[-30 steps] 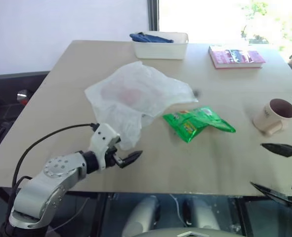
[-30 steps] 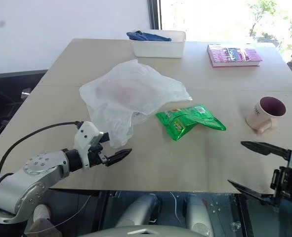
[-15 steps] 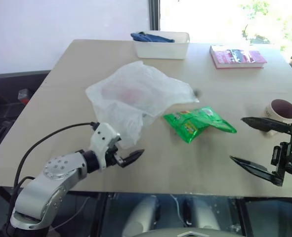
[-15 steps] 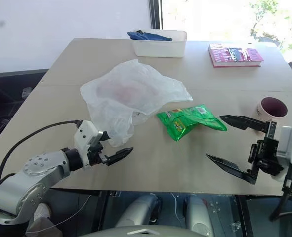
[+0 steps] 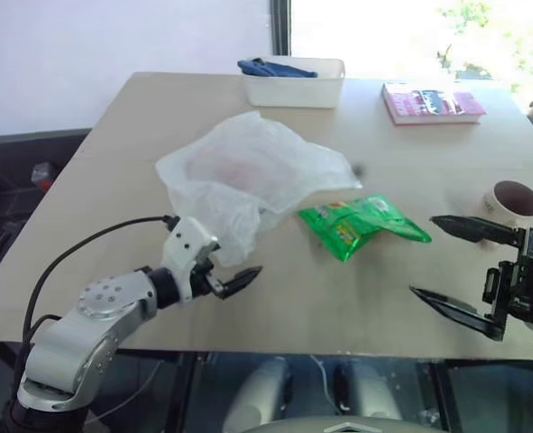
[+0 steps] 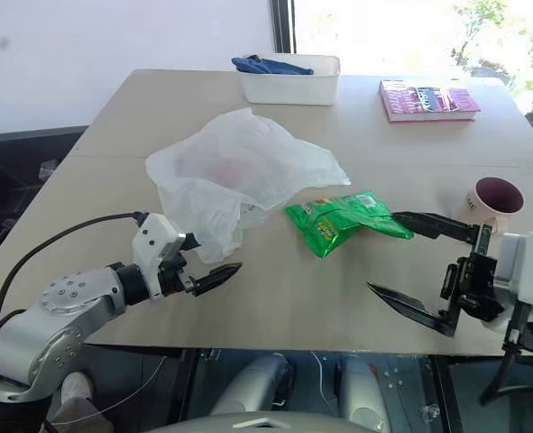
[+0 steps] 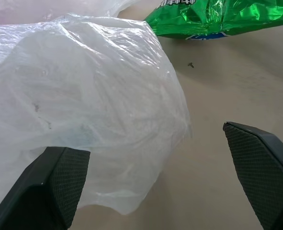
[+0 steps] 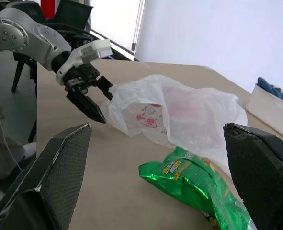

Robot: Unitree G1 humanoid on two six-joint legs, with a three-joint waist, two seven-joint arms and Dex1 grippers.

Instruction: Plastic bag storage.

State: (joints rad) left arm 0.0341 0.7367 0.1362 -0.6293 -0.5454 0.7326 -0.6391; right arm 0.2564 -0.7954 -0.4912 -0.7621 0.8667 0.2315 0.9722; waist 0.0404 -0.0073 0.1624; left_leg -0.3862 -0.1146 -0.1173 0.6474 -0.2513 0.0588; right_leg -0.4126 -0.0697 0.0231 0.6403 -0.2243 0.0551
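Note:
The plastic bag [image 5: 248, 176] is large, thin, white and wrinkled, and lies crumpled in the middle of the table, with a faint red print showing through it. My left gripper [image 5: 225, 273] hovers open at the bag's near edge. In the left wrist view the bag [image 7: 84, 105] bulges in between the two fingers [image 7: 60, 182] without being pinched. My right gripper [image 6: 383, 253] stands open above the table's front right, apart from the bag, pointing toward it across the green packet.
A shiny green snack packet [image 5: 361, 225] lies just right of the bag. A cream cup [image 5: 511, 200] stands near the right edge, behind my right gripper. At the back are a white bin [image 5: 293, 90] holding a blue cloth [image 5: 275, 68], and a book [image 5: 433, 102].
My right gripper has come in from the right front corner, leftward and up over the table, stopping near the green packet. The left gripper has stayed by the bag's edge.

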